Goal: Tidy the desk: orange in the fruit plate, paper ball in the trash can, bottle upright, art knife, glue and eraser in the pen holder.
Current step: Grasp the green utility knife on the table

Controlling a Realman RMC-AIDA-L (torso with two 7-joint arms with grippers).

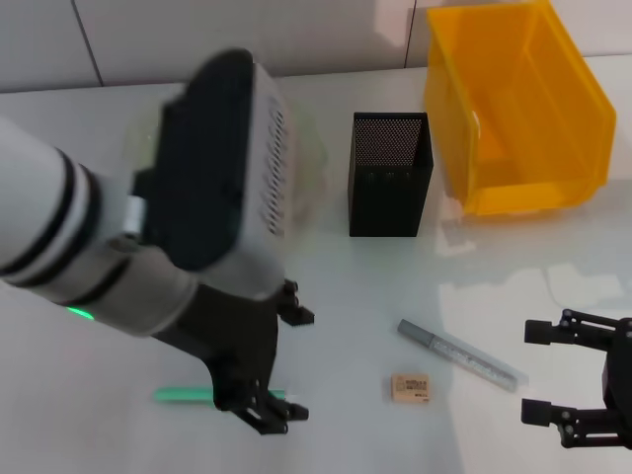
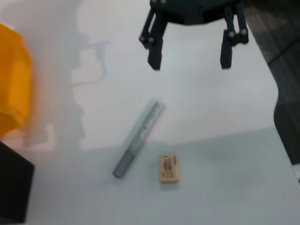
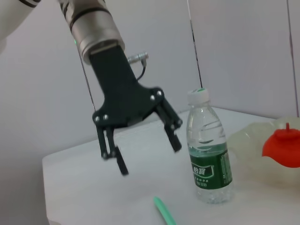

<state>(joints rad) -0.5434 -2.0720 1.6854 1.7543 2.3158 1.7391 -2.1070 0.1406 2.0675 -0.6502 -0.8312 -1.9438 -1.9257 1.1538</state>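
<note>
Trash can, big and yellow, sits at the back right of our desk, with the black pen holder just beside it, while the bottle already stands up and the orange already lies in the fruit plate. Our left gripper hangs wide open and empty over a green stick, likely to grab it, and our right gripper waits open and empty, near the grey art knife and the little eraser.

white desk with eraser, pen holder, trash can
</note>
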